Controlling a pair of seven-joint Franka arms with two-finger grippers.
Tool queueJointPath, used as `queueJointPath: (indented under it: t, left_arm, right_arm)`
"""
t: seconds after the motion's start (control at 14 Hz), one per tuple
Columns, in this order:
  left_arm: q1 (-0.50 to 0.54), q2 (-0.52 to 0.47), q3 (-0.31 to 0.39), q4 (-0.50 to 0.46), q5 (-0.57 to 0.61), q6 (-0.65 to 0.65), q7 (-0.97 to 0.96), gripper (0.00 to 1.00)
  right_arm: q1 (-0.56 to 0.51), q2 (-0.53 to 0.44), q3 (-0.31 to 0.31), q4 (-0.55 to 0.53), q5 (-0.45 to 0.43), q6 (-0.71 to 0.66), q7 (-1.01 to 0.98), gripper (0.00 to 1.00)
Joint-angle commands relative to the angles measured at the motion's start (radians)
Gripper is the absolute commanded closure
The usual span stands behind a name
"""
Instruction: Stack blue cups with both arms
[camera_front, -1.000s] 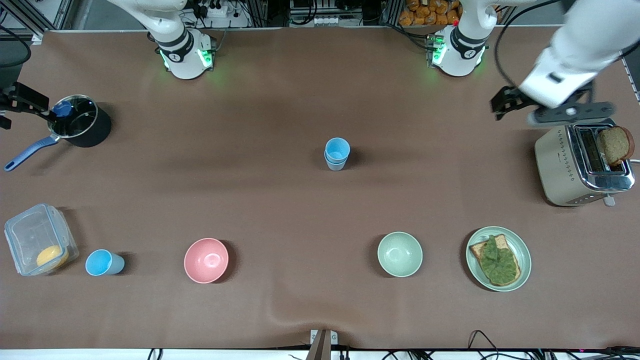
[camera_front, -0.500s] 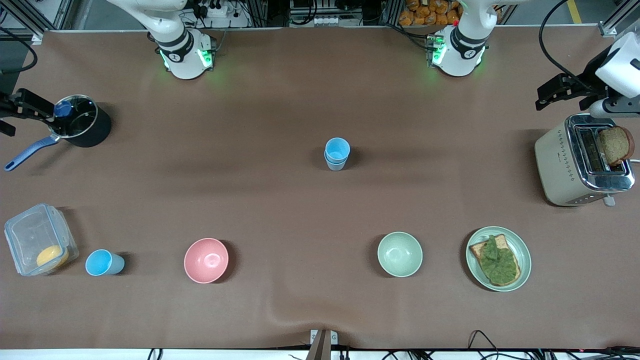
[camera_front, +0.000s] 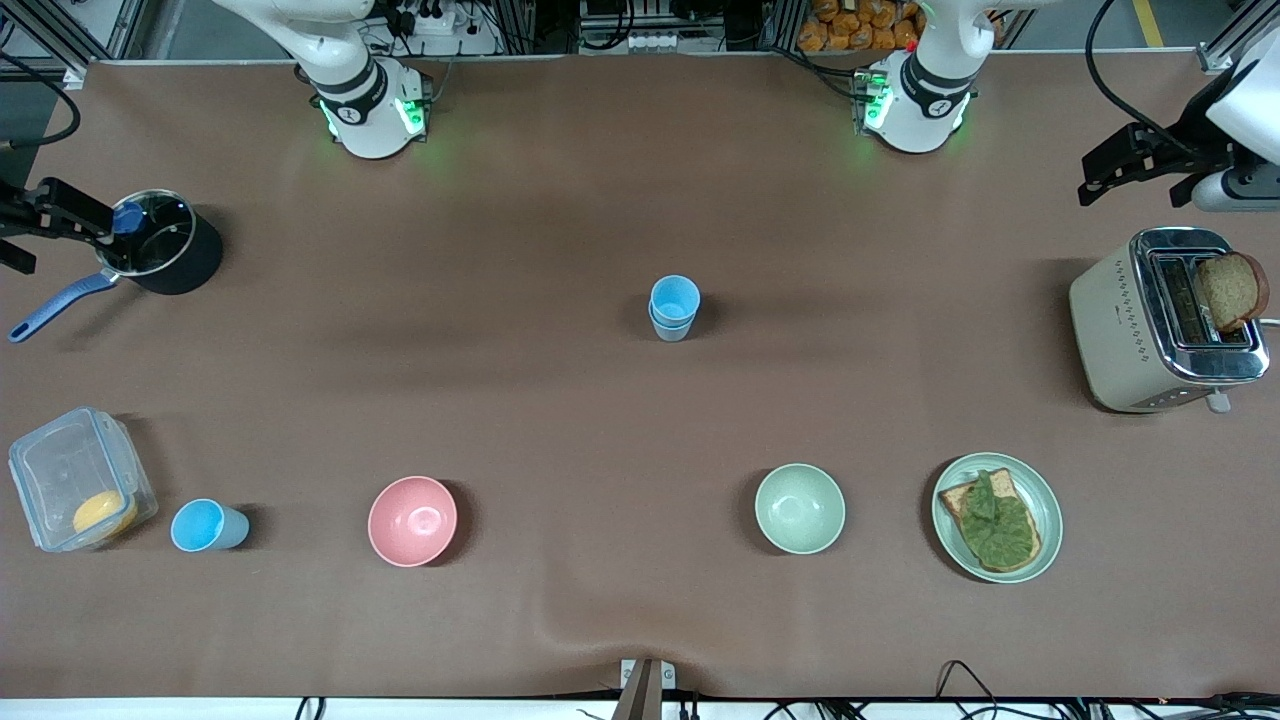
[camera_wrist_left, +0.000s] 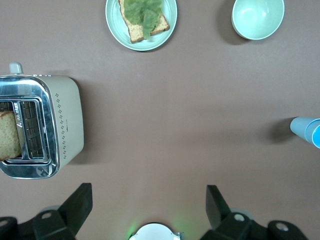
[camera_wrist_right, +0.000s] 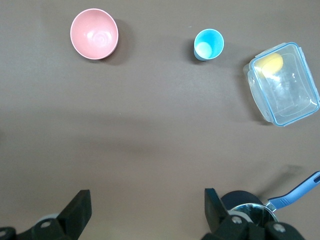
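Note:
Two blue cups (camera_front: 674, 307) stand nested in the middle of the table, a sky-blue one inside a duller grey-blue one; the left wrist view catches them at its edge (camera_wrist_left: 306, 131). A single sky-blue cup (camera_front: 208, 526) (camera_wrist_right: 208, 44) stands upright beside the plastic container, toward the right arm's end. My left gripper (camera_front: 1135, 170) (camera_wrist_left: 146, 205) hangs open and empty over the table's left-arm end, by the toaster. My right gripper (camera_front: 40, 225) (camera_wrist_right: 145, 207) hangs open and empty at the right-arm end, beside the pot.
A toaster (camera_front: 1165, 325) with bread, a plate of toast (camera_front: 1045, 540) and a pale green bowl (camera_front: 800, 508) are at the left arm's end. A pink bowl (camera_front: 412, 520), a clear container (camera_front: 75, 475) and a black pot (camera_front: 175, 250) are toward the right arm's end.
The left arm has swung away from over the toaster toward the table's end. The right gripper has shifted slightly by the pot. The cups have not moved.

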Motion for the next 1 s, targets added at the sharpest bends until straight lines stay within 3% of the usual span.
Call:
queueJointPath:
  t: [0.0,0.79,0.93]
  left_arm:
    - [0.019,0.039,0.004,0.043,-0.008,-0.006,-0.006,0.00]
    - [0.019,0.080,0.004,0.097,-0.002,0.011,-0.001,0.00]
    - [0.021,0.082,0.004,0.097,-0.002,0.011,-0.001,0.00]
  right_arm:
    - [0.006,-0.013,-0.005,-0.014,0.006,-0.005,-0.007,0.00]
    - [0.006,-0.014,-0.005,-0.014,0.001,-0.011,-0.004,0.00]
    - [0.006,-0.017,-0.005,-0.006,-0.037,-0.011,-0.015,0.00]
